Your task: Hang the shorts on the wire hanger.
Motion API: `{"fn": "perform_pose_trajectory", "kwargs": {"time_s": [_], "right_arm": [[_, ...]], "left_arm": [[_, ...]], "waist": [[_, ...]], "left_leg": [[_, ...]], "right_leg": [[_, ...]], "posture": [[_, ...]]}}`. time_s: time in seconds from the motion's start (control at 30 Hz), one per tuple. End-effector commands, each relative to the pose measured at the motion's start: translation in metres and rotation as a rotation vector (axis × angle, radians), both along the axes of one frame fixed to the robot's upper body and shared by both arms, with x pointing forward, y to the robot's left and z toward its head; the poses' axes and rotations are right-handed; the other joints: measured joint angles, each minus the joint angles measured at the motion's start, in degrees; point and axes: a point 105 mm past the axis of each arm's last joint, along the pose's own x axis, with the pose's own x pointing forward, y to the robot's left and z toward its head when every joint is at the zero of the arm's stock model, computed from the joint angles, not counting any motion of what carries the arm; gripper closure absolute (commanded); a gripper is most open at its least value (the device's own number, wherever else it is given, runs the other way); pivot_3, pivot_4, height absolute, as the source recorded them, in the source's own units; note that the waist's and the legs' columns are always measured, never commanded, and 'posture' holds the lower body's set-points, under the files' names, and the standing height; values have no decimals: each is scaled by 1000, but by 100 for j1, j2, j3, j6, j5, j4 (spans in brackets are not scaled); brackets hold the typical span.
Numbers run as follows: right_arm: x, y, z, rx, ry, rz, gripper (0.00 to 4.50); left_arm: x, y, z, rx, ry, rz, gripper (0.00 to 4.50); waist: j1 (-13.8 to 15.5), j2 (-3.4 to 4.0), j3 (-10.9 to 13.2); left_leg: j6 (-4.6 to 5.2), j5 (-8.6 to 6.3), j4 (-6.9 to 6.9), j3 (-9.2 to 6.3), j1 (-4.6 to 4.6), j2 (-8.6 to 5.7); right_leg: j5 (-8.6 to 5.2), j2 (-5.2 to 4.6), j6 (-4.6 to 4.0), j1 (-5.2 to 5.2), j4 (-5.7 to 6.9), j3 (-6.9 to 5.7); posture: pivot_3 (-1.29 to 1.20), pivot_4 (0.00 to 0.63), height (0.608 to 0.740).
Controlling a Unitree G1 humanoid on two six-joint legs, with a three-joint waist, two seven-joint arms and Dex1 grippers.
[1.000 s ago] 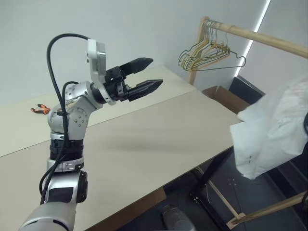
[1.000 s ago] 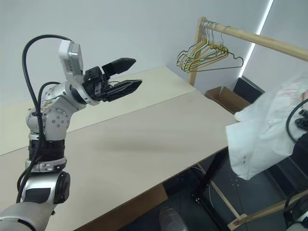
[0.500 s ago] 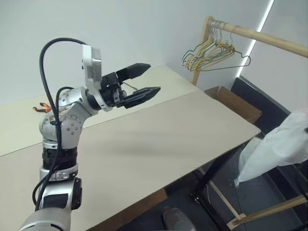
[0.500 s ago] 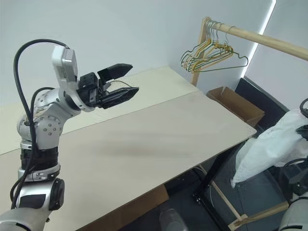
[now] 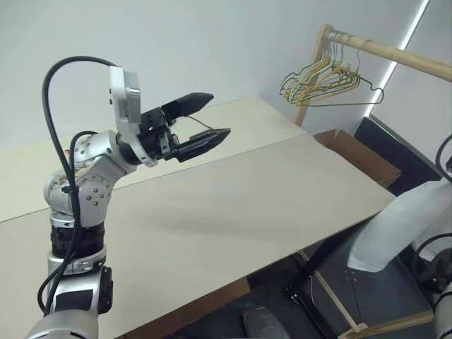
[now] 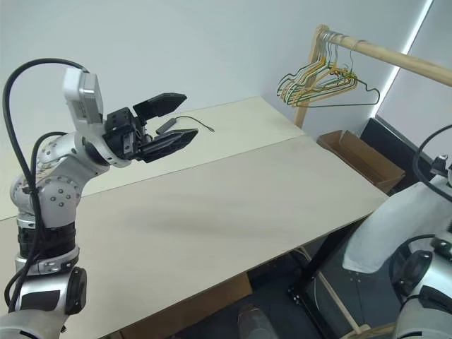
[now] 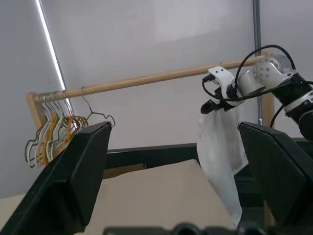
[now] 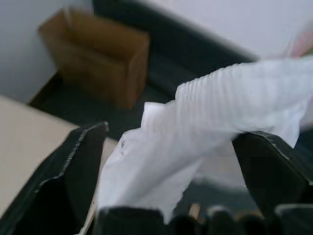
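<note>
My right end effector [image 8: 166,161] has just spread its fingers, releasing the shorts [image 5: 395,229]: limp white gathered cloth, now sagging at lower right beyond the tabletop [image 5: 233,205]. Left end effector [image 5: 201,120] stays unclenched, empty. Thin wire hanger [image 5: 353,95] waits upper right; hanging undone.

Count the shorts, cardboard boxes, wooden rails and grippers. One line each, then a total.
shorts: 1
cardboard box: 1
wooden rail: 1
grippers: 2, the left gripper and the right gripper
Total: 5
</note>
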Motion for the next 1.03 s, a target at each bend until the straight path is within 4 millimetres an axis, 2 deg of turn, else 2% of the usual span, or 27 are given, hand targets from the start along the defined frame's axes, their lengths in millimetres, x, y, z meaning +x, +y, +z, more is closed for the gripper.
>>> {"fn": "perform_pose_trajectory", "kwargs": {"time_s": [0.03, 0.1, 0.17, 0.2, 0.27, 0.4, 0.47, 0.57, 0.6, 0.7, 0.77, 0.8, 0.97, 1.03], "right_arm": [[-5, 21, 63, -391, -228, -50, 44], [-2, 43, 76, -531, -310, -20, 44], [3, 76, 89, -713, -408, 69, 44], [9, 97, 90, -772, -445, 151, 44], [24, 130, 85, -771, -502, 339, 44], [50, 191, 62, -568, -524, 837, 44], [51, 227, 44, -529, -485, 1126, 44], [44, 264, 10, -375, -313, 1550, 44], [37, 273, -1, -346, -247, 1681, 44], [24, 286, -19, -261, -133, 1924, 44], [21, 288, -27, -186, -64, 2015, 44], [18, 290, -31, -205, -35, 2071, 44], [20, 298, -44, -210, 68, 2161, 44], [21, 301, -47, -220, 84, 2177, 44]], "left_arm": [[-3, 4, 7, -3, -34, 31, 0], [-3, 5, 6, 1, -33, 52, 0], [-1, 8, 3, 10, -32, 90, 0], [1, 10, 0, 18, -31, 114, 0], [1, 15, -5, 26, -25, 158, 0], [1, 26, -12, 50, -32, 252, 0], [-3, 35, -21, 77, -31, 298, 0], [-12, 50, -43, 172, 3, 335, 0], [-16, 54, -52, 207, 20, 349, 0], [-27, 65, -70, 279, 56, 369, 0], [-32, 70, -78, 319, 73, 372, 0], [-35, 71, -81, 333, 78, 367, 0], [-48, 72, -90, 371, 115, 316, 0], [-51, 71, -93, 392, 125, 301, 0]], "waist": [[34, 1, 0], [83, 2, 0], [102, 2, 0], [103, 2, 0], [88, 1, 0], [152, -9, 6], [232, -10, 7], [374, -9, 8], [455, -9, 9], [724, -17, 16], [882, -28, 23], [970, -33, 27], [1318, -38, 29], [1361, -38, 29]], "left_leg": [[0, 0, -1, 2, -5, -1], [0, 0, -1, 7, -15, -2], [0, 0, -2, 7, -16, -1], [0, 1, -6, 7, -17, -1], [0, 1, -13, 9, -12, -1], [1, 2, -10, 4, -8, -2], [1, 2, -10, 2, -7, 0], [2, 1, -15, -6, -4, 7], [2, 1, -19, -9, -5, 9], [5, -1, -18, -12, -8, 9], [6, -2, -18, -9, -7, 11], [6, -2, -18, -6, -7, 11], [5, -1, -13, 12, -4, 13], [5, -1, -14, 31, -6, 15]], "right_leg": [[0, 0, 0, -10, 3, 4], [0, 1, 0, -36, 17, 14], [0, 4, 0, -43, 20, 14], [0, 4, 0, -43, 20, 15], [0, 5, 0, -40, 19, 19], [2, 5, -2, -36, 19, 17], [5, 5, -6, -37, 17, 14], [20, 9, -34, -50, 17, 2], [26, 10, -47, -53, 15, -3], [25, 6, -54, -62, 12, -15], [24, 5, -56, -62, 10, -19], [24, 4, -58, -62, 10, -19], [20, 3, -68, -65, 19, -28], [18, 7, -77, -73, 24, -29]], "posture": [[-201, 0, 740], [-195, 0, 740], [-187, 0, 740], [-187, 0, 740], [-175, 0, 740], [-120, 0, 740], [-89, 0, 740], [-46, 0, 740], [-32, 0, 740], [-1, 0, 740], [1, 0, 740], [5, 0, 740], [11, 0, 740], [13, 0, 740]]}}
